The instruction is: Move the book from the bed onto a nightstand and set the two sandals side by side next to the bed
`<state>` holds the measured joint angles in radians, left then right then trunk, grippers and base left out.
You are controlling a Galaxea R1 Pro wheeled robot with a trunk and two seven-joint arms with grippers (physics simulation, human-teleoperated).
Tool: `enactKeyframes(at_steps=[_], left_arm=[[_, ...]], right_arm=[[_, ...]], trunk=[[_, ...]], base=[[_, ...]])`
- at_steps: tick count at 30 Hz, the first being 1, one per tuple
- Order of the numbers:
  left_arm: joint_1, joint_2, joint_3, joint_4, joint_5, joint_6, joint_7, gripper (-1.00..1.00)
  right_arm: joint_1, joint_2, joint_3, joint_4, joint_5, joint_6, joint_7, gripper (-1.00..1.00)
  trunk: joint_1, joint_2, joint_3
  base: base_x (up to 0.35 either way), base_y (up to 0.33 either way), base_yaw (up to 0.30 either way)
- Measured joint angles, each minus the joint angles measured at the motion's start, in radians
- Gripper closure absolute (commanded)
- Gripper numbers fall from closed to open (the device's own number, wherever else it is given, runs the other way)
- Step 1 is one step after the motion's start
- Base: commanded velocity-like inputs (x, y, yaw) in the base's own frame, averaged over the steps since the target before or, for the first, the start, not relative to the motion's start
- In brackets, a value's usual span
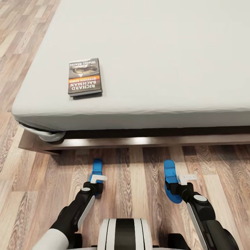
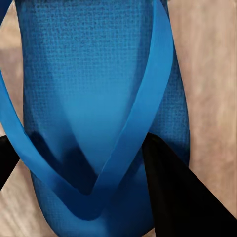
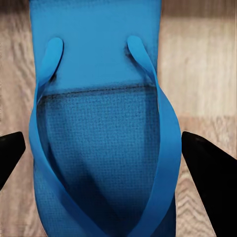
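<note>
The book (image 1: pixel 84 76), dark with an orange band, lies flat on the light-grey mattress of the bed (image 1: pixel 163 48) near its front left corner. Two bright-blue sandals lie on the wood floor in front of the bed, well apart. My left gripper (image 1: pixel 96 184) is down on the left sandal (image 1: pixel 97 167); in the left wrist view its black fingers (image 2: pixel 182 197) press in on that sandal (image 2: pixel 94 89) at the straps. My right gripper (image 1: pixel 176 186) stands open over the right sandal (image 1: pixel 170 173), its fingers (image 3: pixel 210 163) clear of both sides of the sandal (image 3: pixel 98 148).
The bed's dark-brown platform frame (image 1: pixel 139 141) juts out low just beyond the sandals. Bare plank floor (image 1: pixel 135 180) lies between the sandals and runs along the bed's left side. My trunk sits at the bottom centre of the head view.
</note>
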<state>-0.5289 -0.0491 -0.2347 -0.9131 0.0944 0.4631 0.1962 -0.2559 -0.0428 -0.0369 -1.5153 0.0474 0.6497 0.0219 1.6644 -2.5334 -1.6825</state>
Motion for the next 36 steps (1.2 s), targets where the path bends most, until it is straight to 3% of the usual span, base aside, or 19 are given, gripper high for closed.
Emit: enactKeyframes(at_steps=[10,18,25,36], left_arm=[[0.000,0.000,0.000,-0.001,-0.001,-0.001,0.001,1.00],[0.001,0.000,0.000,-0.002,-0.001,-0.009,0.001,1.00],[0.004,0.003,0.000,-0.002,-0.001,-0.122,-0.003,1.00],[0.005,0.000,0.000,0.000,0.000,-0.141,-0.006,1.00]], right_arm=[[0.000,0.000,0.001,-0.001,0.000,0.000,0.001,1.00],[0.000,0.000,0.000,0.000,0.000,0.000,0.001,1.00],[0.000,-0.001,0.001,-0.001,0.000,0.000,0.001,1.00],[0.000,-0.002,0.000,-0.001,0.000,0.000,0.001,1.00]], trunk=[[0.000,0.000,0.000],[0.004,-0.002,-0.031],[0.005,-0.002,-0.039],[0.004,-0.002,-0.039]], base=[[0.038,0.000,0.000],[0.000,0.000,0.000],[0.000,0.000,0.000],[0.081,0.000,0.000]])
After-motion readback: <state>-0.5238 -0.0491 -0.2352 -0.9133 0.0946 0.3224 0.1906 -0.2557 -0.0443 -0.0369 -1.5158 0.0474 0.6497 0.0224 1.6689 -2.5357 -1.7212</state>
